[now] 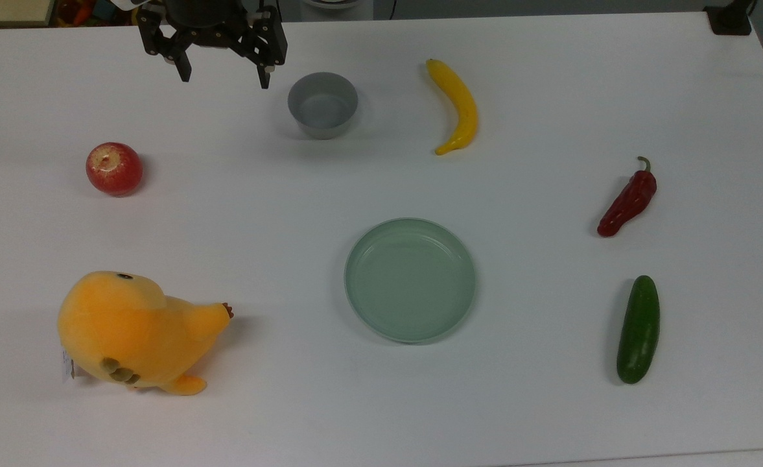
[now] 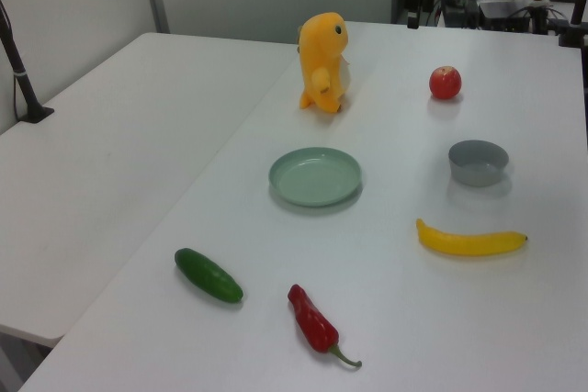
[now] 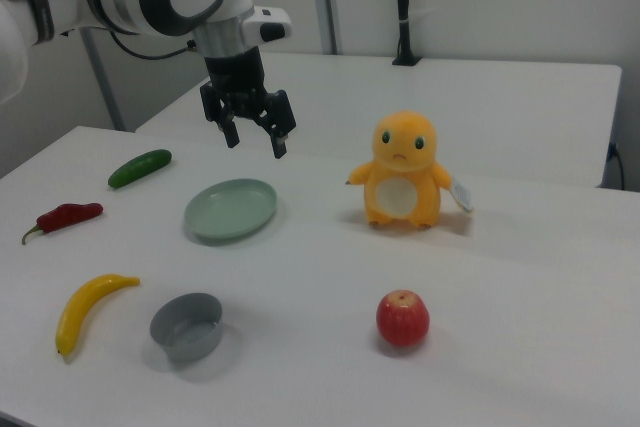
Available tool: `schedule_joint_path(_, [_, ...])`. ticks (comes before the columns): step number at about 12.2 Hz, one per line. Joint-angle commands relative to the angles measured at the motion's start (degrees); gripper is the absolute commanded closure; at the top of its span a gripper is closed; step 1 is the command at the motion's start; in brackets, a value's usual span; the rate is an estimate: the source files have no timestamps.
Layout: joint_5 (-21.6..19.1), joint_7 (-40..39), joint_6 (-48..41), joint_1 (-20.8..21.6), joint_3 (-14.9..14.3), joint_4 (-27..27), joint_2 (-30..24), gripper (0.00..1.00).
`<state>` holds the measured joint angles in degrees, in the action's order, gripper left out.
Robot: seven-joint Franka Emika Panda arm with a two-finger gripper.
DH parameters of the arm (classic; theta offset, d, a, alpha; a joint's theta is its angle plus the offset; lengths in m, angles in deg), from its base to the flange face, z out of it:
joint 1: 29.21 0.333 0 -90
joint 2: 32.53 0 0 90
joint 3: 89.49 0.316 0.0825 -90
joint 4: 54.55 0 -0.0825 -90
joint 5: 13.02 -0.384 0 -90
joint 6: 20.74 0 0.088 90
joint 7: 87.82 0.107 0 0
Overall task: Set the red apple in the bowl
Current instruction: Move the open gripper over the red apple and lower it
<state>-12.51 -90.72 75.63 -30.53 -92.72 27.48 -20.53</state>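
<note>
The red apple [image 1: 114,169] rests on the white table at the top view's left, also seen as the apple [image 2: 445,83] and the apple [image 3: 403,318]. The grey bowl [image 1: 322,105] stands upright with nothing in it near the table's far edge; it appears too as the bowl [image 2: 478,162] and the bowl [image 3: 187,326]. My gripper [image 1: 224,76] hovers high above the table, left of the bowl in the top view and up-right of the apple. Its fingers are spread wide with nothing between them, as the gripper [image 3: 256,143] also shows.
A pale-green plate [image 1: 410,279] lies mid-table. An orange plush toy [image 1: 131,331] sits below the apple in the top view. A banana [image 1: 458,106], a red chili pepper [image 1: 628,202] and a cucumber [image 1: 638,329] lie to the right.
</note>
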Motion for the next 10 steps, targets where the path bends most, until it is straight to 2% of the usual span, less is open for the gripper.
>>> schedule_joint_path(1, [-0.2,-0.2,1.9,-0.1,-0.2,1.4,-0.8,0.00])
schedule_joint_path(5, [-0.1,-0.6,2.8,-1.7,-0.2,1.4,-0.8,0.00])
schedule_joint_path(7, [0.6,-7.9,2.2,-4.4,-0.3,1.6,-0.9,0.00])
schedule_joint_path(9, [1.1,-16.0,3.3,-9.7,-0.4,3.0,-0.8,0.00])
schedule_joint_path(10, [1.7,-20.4,5.6,-11.8,-1.5,4.0,-0.8,0.00])
